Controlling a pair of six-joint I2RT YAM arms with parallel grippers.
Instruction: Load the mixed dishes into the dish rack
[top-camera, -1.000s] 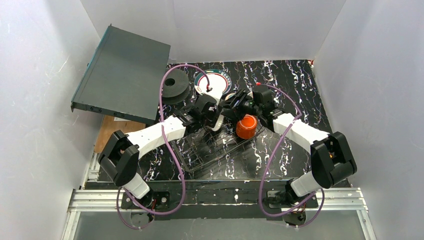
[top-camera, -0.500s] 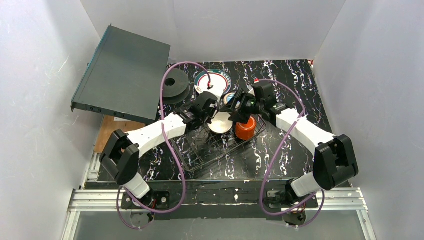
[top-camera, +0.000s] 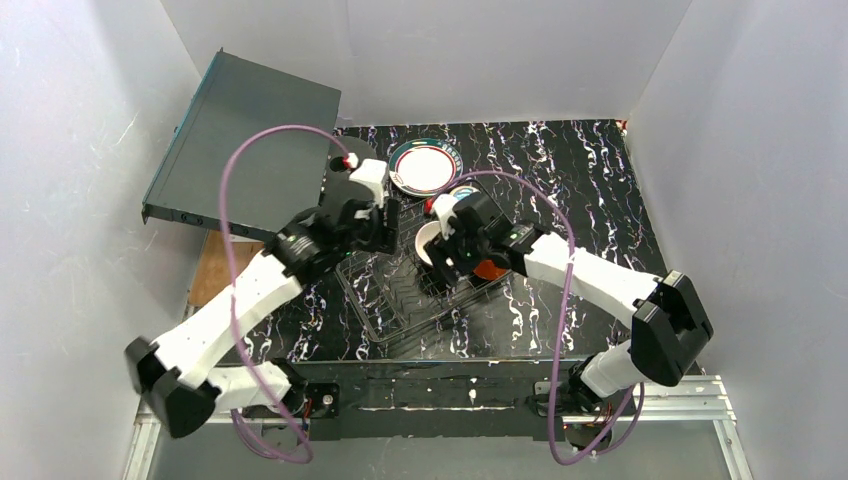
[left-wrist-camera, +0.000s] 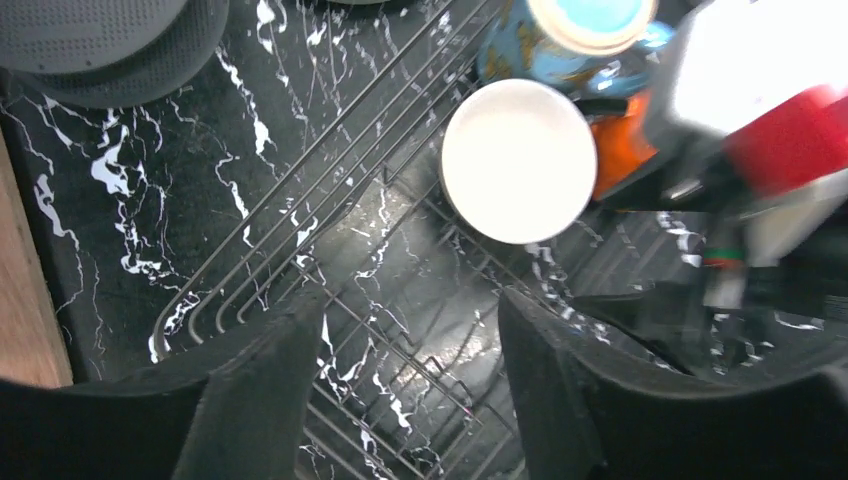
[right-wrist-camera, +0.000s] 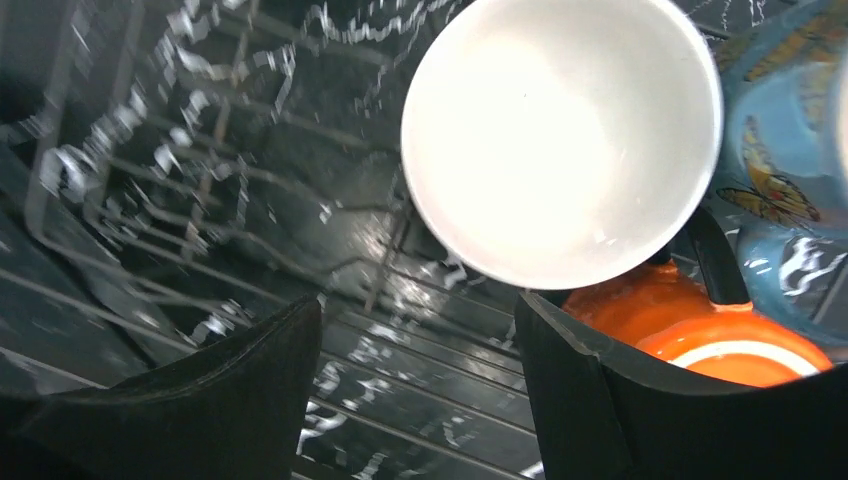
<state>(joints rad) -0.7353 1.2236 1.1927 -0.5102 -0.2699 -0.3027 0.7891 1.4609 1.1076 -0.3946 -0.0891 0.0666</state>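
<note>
Bowl update: cream bowl (left-wrist-camera: 517, 160) sits around the middle of the dish rack (top-camera: 400, 290). The small orange cup (right-wrist-camera: 720, 330) is right beside it. The blue mug (right-wrist-camera: 775, 130) is just past them; can't tell if it's inside the wire or not. The green-and-red rimmed plate (top-camera: 425, 167) lies flat on the marble surface (top-camera: 580, 170) beyond the rack. Left tool (left-wrist-camera: 405, 310) and right tool (right-wrist-camera: 415, 320) both hang over the rack, jaws spread wide with nothing in them.
</note>
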